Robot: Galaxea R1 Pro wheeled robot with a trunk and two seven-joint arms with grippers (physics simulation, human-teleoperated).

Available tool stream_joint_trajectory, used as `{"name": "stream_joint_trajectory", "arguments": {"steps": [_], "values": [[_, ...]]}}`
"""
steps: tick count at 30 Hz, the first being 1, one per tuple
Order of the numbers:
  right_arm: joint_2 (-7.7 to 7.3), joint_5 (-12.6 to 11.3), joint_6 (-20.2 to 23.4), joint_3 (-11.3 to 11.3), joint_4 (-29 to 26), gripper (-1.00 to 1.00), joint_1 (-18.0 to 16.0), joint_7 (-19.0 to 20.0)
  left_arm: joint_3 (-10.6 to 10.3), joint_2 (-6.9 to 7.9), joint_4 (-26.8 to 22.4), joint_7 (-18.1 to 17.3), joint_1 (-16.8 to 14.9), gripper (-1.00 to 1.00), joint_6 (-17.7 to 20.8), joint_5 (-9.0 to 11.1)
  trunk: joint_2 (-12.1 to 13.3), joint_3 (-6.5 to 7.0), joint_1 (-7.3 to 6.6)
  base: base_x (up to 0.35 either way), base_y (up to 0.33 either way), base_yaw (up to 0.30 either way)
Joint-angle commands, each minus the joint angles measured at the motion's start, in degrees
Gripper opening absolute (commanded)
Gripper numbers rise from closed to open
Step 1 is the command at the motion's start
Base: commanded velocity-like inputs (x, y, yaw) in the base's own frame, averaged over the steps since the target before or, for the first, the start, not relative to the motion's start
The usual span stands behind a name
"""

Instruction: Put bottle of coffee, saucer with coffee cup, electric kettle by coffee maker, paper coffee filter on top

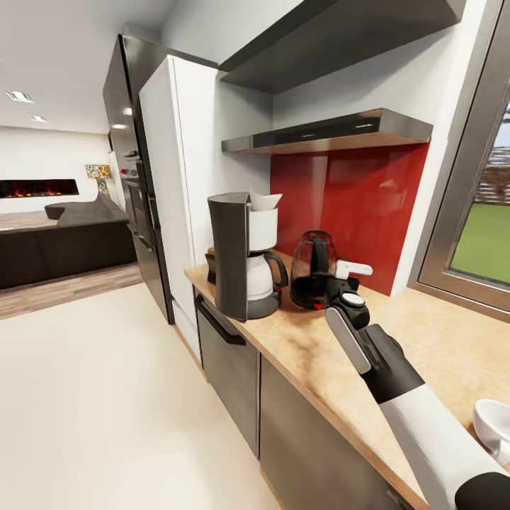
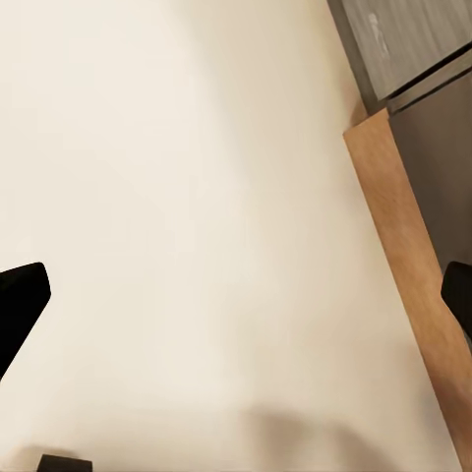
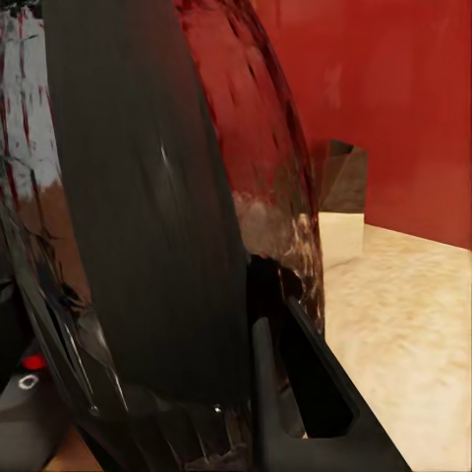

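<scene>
The dark coffee maker (image 1: pixel 237 262) stands on the wooden countertop (image 1: pixel 425 340), with a white paper filter (image 1: pixel 263 200) sitting in its top. Right beside it stands the dark glass electric kettle (image 1: pixel 312 269), upright on the counter. My right gripper (image 1: pixel 338 287) reaches in at the kettle's handle and is shut on it. In the right wrist view the kettle (image 3: pixel 147 246) looms very close, with one of the fingers (image 3: pixel 305 393) pressed against its handle. My left gripper (image 2: pixel 236 305) hangs open over the pale floor. A small dark object (image 1: pixel 210 256) peeks out behind the coffee maker.
A white cup-like dish (image 1: pixel 492 425) sits on the counter by my right forearm. A red backsplash (image 1: pixel 354 191) and dark shelves (image 1: pixel 333 131) back the counter; a tall white cabinet (image 1: pixel 177 177) and black oven column (image 1: pixel 134 184) stand beyond. Open floor (image 1: pixel 106 397) lies before the lower cabinets.
</scene>
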Motion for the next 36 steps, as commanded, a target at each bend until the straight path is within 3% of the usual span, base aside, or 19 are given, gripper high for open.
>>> {"name": "stream_joint_trajectory", "arguments": {"steps": [1,36], "values": [[-0.07,0.0,0.2,0.2,-0.1,-1.00,-0.1,-0.5,0.5,0.01,0.1,-0.4,0.0,1.00,-0.1,0.0,0.0,-0.10,0.00,0.000,0.000,0.000],[-0.07,0.0,0.1,0.4,0.4,-1.00,-0.1,-0.5,0.5,0.01,0.1,-0.4,0.0,1.00,-0.1,0.0,0.0,-0.79,0.00,0.000,0.000,0.000]]}}
